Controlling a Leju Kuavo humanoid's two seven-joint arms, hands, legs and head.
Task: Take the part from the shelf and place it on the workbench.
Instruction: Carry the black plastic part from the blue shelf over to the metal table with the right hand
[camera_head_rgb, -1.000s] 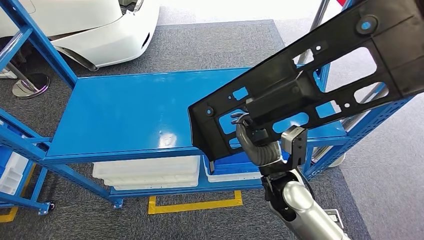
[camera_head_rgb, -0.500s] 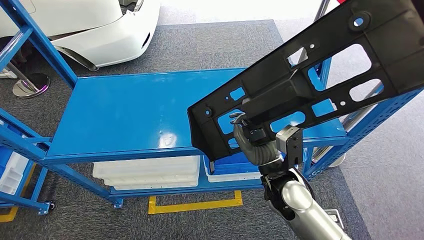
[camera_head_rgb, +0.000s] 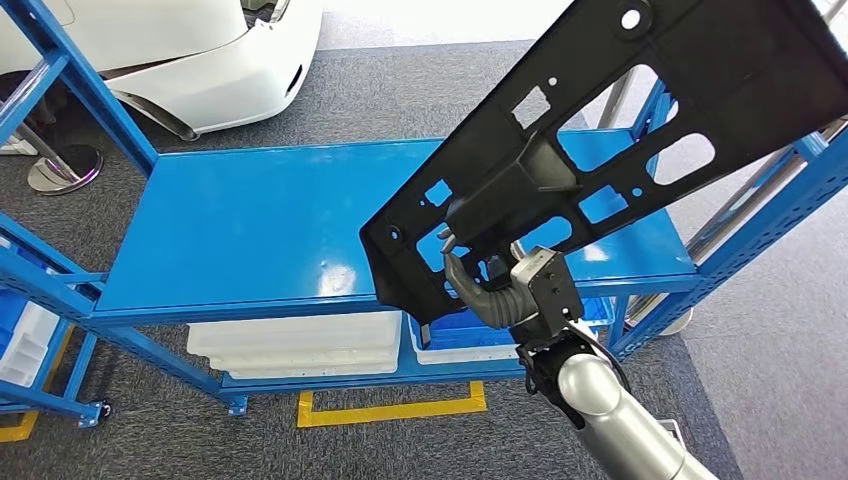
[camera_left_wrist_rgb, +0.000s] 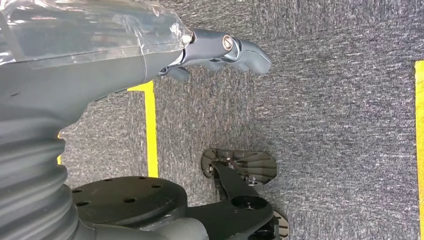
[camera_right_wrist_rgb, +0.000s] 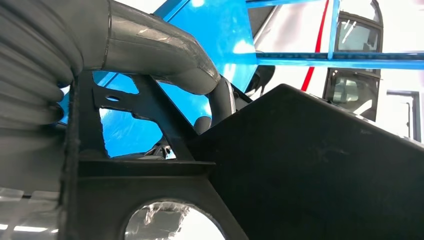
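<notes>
A large black plastic part (camera_head_rgb: 620, 130) with several cut-outs hangs tilted over the right half of the blue workbench top (camera_head_rgb: 260, 220), its long end rising toward the upper right. My right hand (camera_head_rgb: 490, 285) grips it from below near its lower end, fingers hooked through an opening. In the right wrist view the thumb (camera_right_wrist_rgb: 165, 55) wraps over a rib of the part (camera_right_wrist_rgb: 310, 165), with blue surface behind it. My left hand (camera_left_wrist_rgb: 150, 55) hangs over grey carpet, its fingers (camera_left_wrist_rgb: 240, 50) loosely apart and holding nothing.
White trays (camera_head_rgb: 295, 340) and a blue bin (camera_head_rgb: 470, 335) sit on the lower level under the blue top. Blue frame uprights stand at the left (camera_head_rgb: 60, 80) and right (camera_head_rgb: 780, 200). A white car (camera_head_rgb: 200, 60) is behind. Yellow tape (camera_head_rgb: 390, 410) marks the carpet.
The part has swung in my right hand: its long end has risen and turned steeper, and the gripped lower end with the hand has shifted slightly left.
</notes>
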